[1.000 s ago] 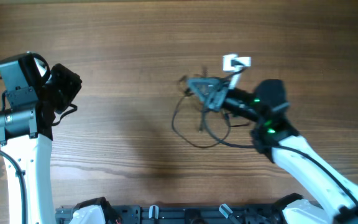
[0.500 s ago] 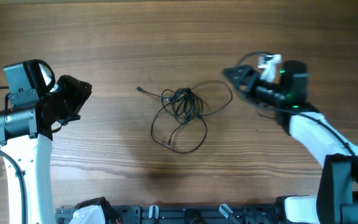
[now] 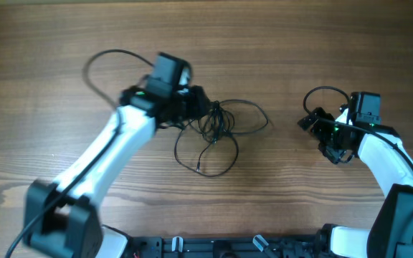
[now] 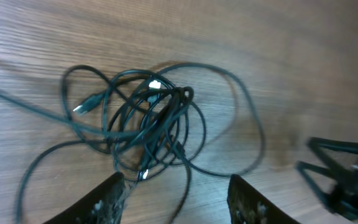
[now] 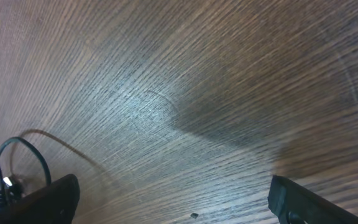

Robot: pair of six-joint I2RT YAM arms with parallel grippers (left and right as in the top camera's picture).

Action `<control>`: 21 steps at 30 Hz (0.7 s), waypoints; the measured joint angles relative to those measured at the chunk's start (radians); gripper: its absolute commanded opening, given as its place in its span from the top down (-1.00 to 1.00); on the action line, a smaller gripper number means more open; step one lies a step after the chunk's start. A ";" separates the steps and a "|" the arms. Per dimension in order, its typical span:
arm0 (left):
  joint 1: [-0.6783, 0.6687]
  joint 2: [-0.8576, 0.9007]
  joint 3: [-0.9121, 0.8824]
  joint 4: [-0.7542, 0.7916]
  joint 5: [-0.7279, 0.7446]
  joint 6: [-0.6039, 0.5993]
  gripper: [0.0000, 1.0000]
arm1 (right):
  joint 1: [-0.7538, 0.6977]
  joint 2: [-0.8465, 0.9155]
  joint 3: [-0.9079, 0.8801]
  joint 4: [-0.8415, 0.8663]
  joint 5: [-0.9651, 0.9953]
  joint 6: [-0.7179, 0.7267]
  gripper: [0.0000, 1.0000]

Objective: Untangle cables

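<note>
Holding left claw parted and empty above the left side of the knotted cables, right claw spread wide, empty, well away from them. Risking several strands pinched at once on closing, dragging the knot tighter instead of loosening

text: none readable | labels/brands: none legible on the cables | numbers/signs: none legible on the worktop | views: overhead, left wrist, right wrist alike
</note>
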 measured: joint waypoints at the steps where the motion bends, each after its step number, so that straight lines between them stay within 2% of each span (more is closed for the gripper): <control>1: -0.020 0.039 0.000 0.027 -0.010 -0.004 0.10 | 0.000 0.000 0.000 -0.001 0.002 -0.004 -0.99; 4: -0.038 0.086 -0.001 0.119 -0.032 -0.016 0.24 | 0.000 0.000 0.000 -0.002 0.004 -0.007 -0.98; 7: -0.039 0.086 -0.001 0.137 -0.060 -0.002 0.25 | 0.000 0.000 0.000 -0.002 0.004 -0.007 -0.96; 12: -0.040 0.087 -0.001 0.141 -0.080 0.113 0.20 | 0.000 0.000 0.000 -0.002 0.004 -0.007 -0.95; 14: -0.040 0.087 -0.001 0.140 -0.081 0.174 0.21 | 0.000 0.000 0.000 -0.002 0.004 -0.008 -0.87; 16: -0.040 0.089 -0.001 0.139 -0.081 0.219 0.36 | 0.000 0.000 0.000 -0.005 0.003 -0.009 -0.83; 19: -0.047 0.128 -0.001 0.133 -0.084 0.262 0.86 | 0.000 0.000 0.000 -0.005 -0.032 -0.011 -0.74; 21: -0.049 0.166 -0.001 0.131 -0.093 0.279 0.92 | 0.000 0.000 0.000 -0.005 -0.074 -0.022 -0.64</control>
